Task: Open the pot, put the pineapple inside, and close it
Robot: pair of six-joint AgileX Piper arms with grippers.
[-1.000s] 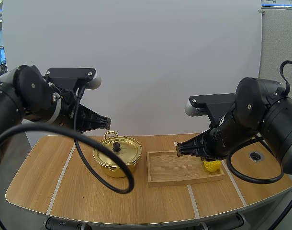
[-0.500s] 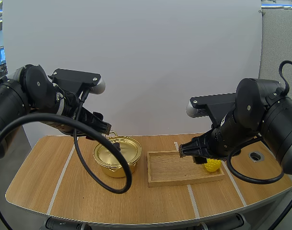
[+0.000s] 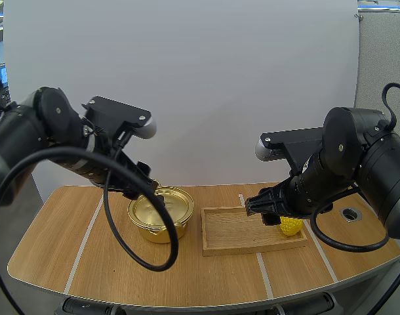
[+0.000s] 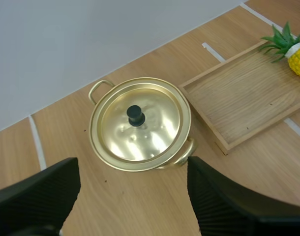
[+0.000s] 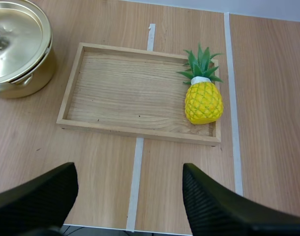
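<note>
Our left jaws have dropped in over the pot (image 3: 162,226), wide open and empty, seemingly ready for the lid (image 4: 152,135). Our right jaws, likewise open and empty, hover over the pineapple (image 5: 204,103) in the tray (image 5: 125,98) beside the pot.

Lidded gold pot (image 3: 159,215) sits left of wooden tray (image 3: 229,233) on worktop (image 3: 88,262); pineapple (image 3: 290,227) at tray's right end.

Bright even light; pot lid (image 4: 142,130) gleams
</note>
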